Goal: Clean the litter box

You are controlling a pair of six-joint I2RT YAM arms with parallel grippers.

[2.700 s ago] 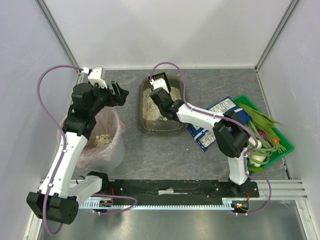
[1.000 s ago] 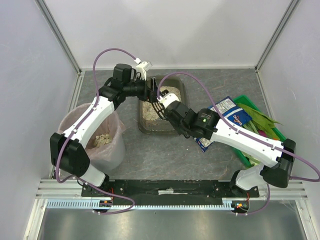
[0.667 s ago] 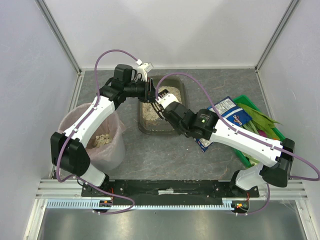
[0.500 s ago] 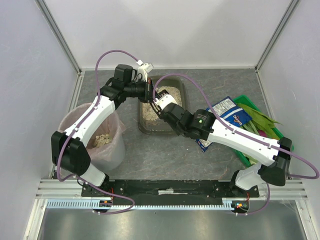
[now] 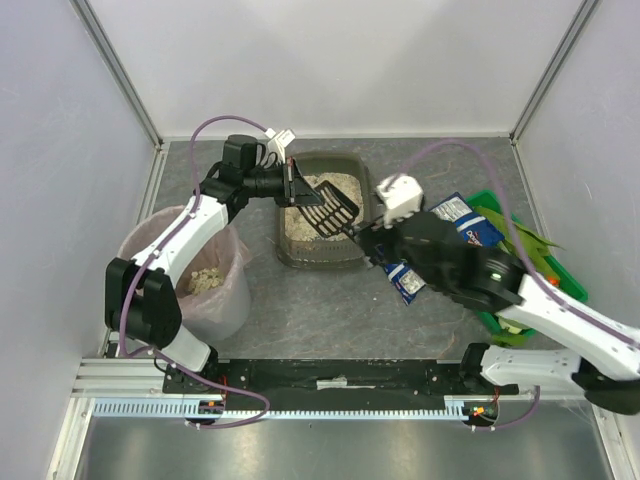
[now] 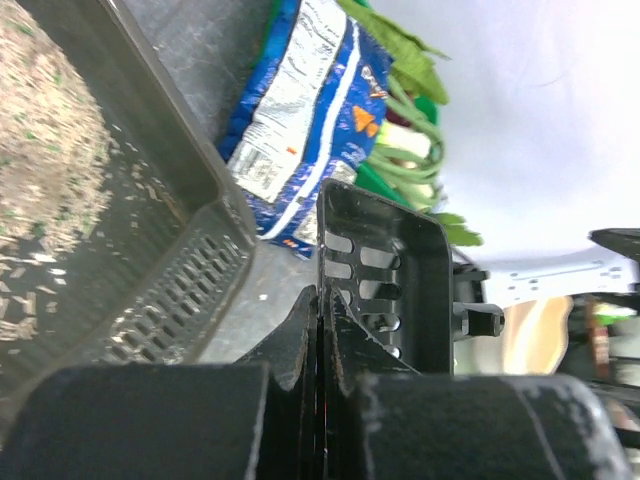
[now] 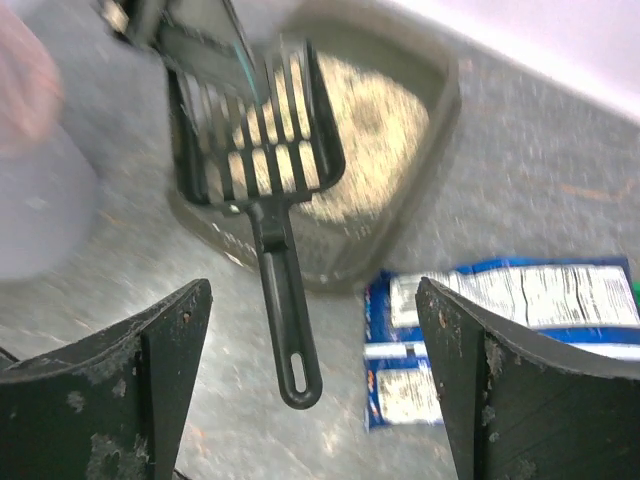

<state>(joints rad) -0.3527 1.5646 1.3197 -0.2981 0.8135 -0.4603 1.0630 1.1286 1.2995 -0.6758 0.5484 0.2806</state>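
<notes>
right gripper [image 7: 312, 300] has let go and backed off lower-right, wide open, empty | left gripper [image 5: 290, 187] clamped on scoop [image 5: 328, 203] head, handle pointing lower-right | litter box [image 5: 300, 260] directly beneath, upper centre

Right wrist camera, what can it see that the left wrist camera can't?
Only the right wrist view shows the long handle of the black slotted plastic scoop and a blurry pink-lined bin. Only the left wrist view shows green leafy vegetables. Both show the scoop's slotted end, the dark grey-brown plastic litter box with pale granules, and the blue crinkly snack bag.
</notes>
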